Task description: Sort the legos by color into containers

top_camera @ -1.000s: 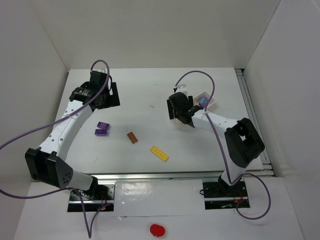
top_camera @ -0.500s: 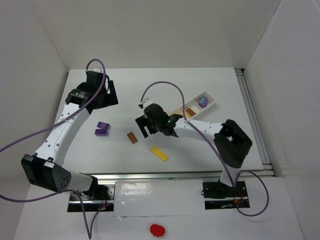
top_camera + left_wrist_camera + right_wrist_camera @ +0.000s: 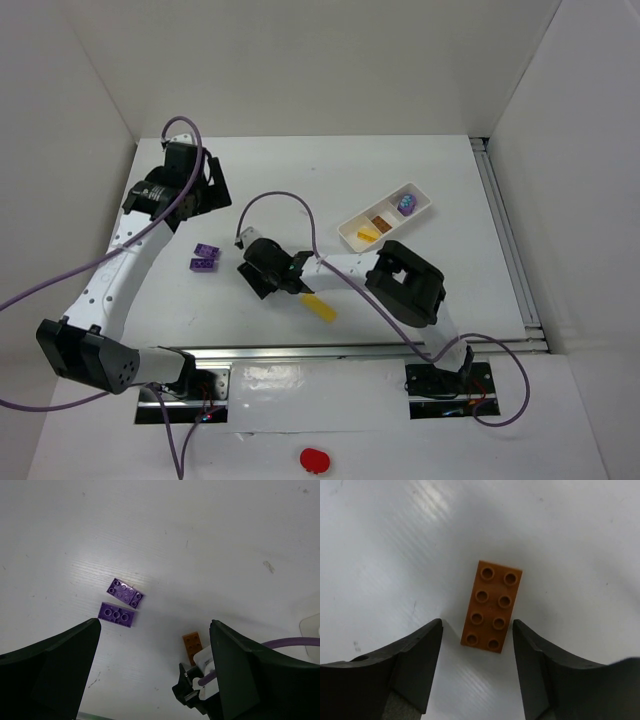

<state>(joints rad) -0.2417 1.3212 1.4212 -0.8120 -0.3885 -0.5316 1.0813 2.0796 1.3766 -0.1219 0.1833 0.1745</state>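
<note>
A brown-orange lego point(image 3: 492, 606) lies flat on the table. Its near end sits between the open fingers of my right gripper point(image 3: 476, 625), which hovers low over it point(image 3: 260, 272) without touching. In the top view the gripper hides it. It also shows in the left wrist view point(image 3: 192, 643). Two purple legos point(image 3: 205, 257) lie side by side left of it, also in the left wrist view point(image 3: 125, 592). A yellow lego point(image 3: 320, 306) lies right of the right gripper. My left gripper point(image 3: 205, 192) is open and empty, high above the purple legos point(image 3: 154, 624). The white containers point(image 3: 347, 231) stand in a row at the back right.
The containers hold a yellow piece point(image 3: 368, 235), a brown piece point(image 3: 382, 224) and a purple piece point(image 3: 406, 206), one in each. The right arm's purple cable point(image 3: 285, 200) loops over the table's middle. White walls close the left, back and right sides.
My right gripper has swung left from the containers across the table and come down over the brown-orange lego. My left gripper has drawn back and left a little.
</note>
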